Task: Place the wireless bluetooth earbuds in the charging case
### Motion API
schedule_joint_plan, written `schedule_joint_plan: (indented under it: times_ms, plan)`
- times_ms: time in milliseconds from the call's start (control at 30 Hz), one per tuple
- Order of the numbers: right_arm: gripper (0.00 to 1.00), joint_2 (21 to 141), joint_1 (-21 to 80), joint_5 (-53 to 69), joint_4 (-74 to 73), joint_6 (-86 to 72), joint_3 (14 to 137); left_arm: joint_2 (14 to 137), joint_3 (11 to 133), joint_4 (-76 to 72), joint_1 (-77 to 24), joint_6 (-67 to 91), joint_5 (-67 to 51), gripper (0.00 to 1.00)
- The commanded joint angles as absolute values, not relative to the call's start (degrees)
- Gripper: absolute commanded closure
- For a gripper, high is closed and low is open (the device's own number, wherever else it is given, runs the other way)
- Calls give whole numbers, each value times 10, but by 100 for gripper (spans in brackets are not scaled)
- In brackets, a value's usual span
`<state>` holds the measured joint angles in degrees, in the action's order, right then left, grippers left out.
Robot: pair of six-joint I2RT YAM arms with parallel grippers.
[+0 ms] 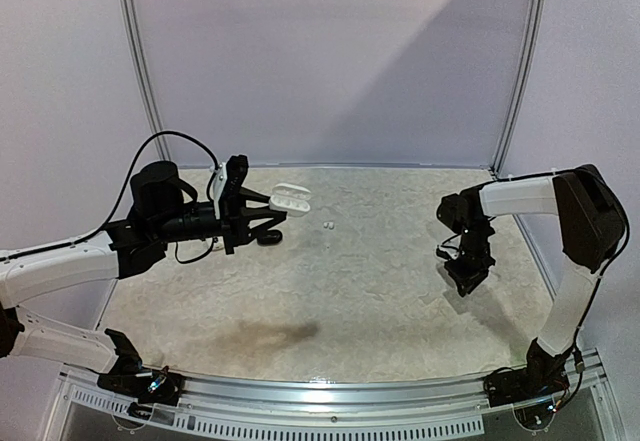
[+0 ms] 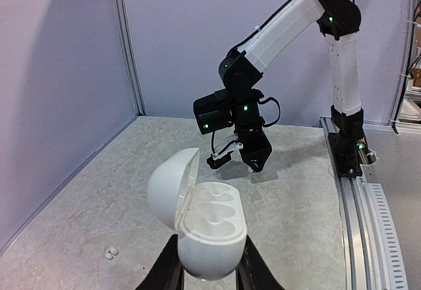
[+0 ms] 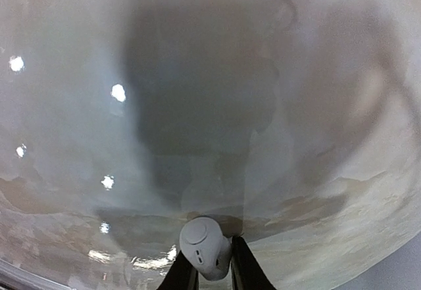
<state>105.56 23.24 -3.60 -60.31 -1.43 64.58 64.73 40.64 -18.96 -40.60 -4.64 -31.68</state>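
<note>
So the left claw grips the open white charging case. Only the right wrist cam shows the right claw pinching one white earbud; two loose buds sit on the surface.

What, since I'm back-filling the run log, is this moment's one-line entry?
left gripper: holds open charging case | right gripper: holds white earbud | two white earbuds: on table

Soft, even light, slightly violet. From above, a diagonal shadow crosses the back wall and a dark blot lies on the desk. The right wrist view is hazy (fisheye bending), with small glare spots; only the earbud looks sharp.
</note>
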Motion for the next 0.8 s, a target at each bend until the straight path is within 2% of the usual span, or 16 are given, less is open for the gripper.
schedule_joint_plan:
  times_ms: [0,400,633,767]
  plan:
    - [84,1053,242,-6,-588,-23,648,641,400,-187,-409,-53,-321,100]
    - [96,1035,289,37,-575,-40,656,639,400,-187,-409,-55,-324,100]
    - [97,1026,344,83,-536,-46,680,637,399,-191,-410,-56,-335,100]
    - [96,1065,382,70,-547,-77,707,635,397,-191,-410,-57,-335,100]
